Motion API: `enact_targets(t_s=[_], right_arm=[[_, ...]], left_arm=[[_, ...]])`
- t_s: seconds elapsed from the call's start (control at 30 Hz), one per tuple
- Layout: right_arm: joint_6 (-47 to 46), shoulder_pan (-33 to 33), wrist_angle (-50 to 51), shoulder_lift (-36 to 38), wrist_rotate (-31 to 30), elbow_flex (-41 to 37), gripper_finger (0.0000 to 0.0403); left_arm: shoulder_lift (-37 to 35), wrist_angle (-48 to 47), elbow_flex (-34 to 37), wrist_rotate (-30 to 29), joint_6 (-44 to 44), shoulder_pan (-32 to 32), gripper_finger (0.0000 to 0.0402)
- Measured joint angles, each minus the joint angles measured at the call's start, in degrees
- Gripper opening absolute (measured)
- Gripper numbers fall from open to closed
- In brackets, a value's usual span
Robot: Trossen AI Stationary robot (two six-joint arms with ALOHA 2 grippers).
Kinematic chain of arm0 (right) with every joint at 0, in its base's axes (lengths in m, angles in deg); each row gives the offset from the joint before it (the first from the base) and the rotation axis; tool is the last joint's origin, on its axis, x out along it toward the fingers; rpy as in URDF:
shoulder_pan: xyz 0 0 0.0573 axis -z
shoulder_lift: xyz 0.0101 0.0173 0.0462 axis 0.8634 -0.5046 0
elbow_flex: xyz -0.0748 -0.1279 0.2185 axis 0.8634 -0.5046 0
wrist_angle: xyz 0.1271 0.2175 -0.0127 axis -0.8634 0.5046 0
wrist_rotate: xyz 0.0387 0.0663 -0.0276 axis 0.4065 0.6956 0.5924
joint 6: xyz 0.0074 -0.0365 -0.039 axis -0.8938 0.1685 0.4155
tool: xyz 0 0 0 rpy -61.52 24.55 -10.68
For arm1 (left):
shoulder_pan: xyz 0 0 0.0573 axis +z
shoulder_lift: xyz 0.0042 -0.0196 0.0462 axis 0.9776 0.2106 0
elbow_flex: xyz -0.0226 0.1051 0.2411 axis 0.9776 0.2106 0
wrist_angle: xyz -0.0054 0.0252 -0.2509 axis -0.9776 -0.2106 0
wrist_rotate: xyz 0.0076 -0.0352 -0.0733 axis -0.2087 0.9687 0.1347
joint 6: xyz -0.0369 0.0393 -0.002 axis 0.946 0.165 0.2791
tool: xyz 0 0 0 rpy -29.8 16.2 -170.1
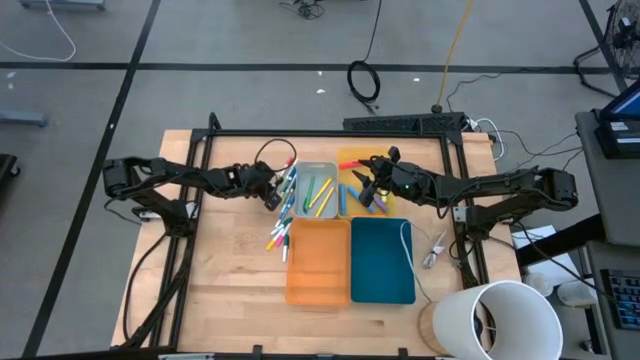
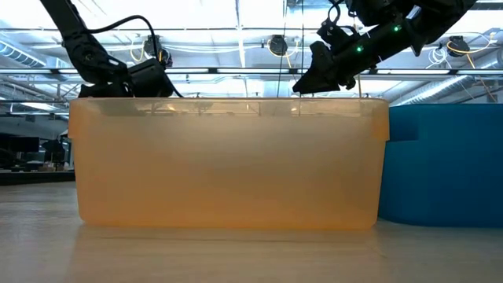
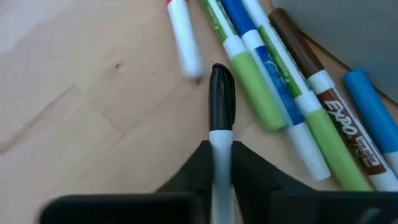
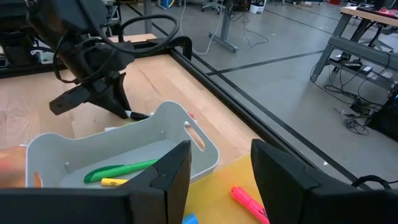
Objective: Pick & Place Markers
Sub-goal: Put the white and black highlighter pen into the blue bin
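Wooden surface (image 1: pixel 230 290) carries four trays. Left claw (image 3: pixel 221 163) pinches a black-capped marker (image 3: pixel 221 118); loose markers (image 3: pixel 292 106) lie just ahead of it. Right claw (image 4: pixel 217 180), spread and empty, hovers above the yellow tray (image 4: pixel 217 186). A few markers lie in the grey tray (image 4: pixel 143 140); most remain unsorted.

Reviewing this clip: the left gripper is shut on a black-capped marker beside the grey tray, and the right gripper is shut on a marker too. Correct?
Not quite. The right gripper is open and holds nothing, as the right wrist view shows, hanging near the grey tray. The left gripper is indeed shut on the black-capped marker.
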Motion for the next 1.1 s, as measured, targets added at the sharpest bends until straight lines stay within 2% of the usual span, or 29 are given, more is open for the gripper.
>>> enact_targets(t_s=[0.2, 0.37, 0.57, 0.7, 0.8, 0.97, 1.1], right_arm=[[0.0, 0.0, 0.04, 0.0, 0.0, 0.0, 0.0155], [0.0, 0.0, 0.04, 0.0, 0.0, 0.0, 0.0155], [0.0, -0.02, 0.0, 0.0, 0.0, 0.0, 0.0155], [0.0, -0.02, -0.13, 0.0, 0.0, 0.0, 0.0155], [-0.02, 0.0, -2.33, -0.81, 1.33, 0.0, 0.0155], [3.17, -0.48, -10.94, -5.8, 14.35, -0.02, 0.0155], [7.53, -2.7, -21.85, -10.95, 18.46, -0.04, 0.0169]], left_arm=[[-3.28, -2.09, 0.39, 1.62, -0.07, 0.01, 0.0036], [-11.75, -7.09, 0.94, 3.15, -0.21, -0.78, 0.0035], [-23.56, -7.13, 0.72, 2.37, -1.89, -4.86, 0.0035], [-29.17, -0.55, 0.59, 2.2, -5.79, -9.07, 0.0035], [-30.38, 7.44, 0.59, 2.21, -9.97, -12.59, 0.0035], [-27.99, 24.21, 0.42, 4.54, -18.69, -18.01, 0.0035], [-24.32, 35.89, 0.4, 7.04, -23.98, -20.74, 0.0035]])
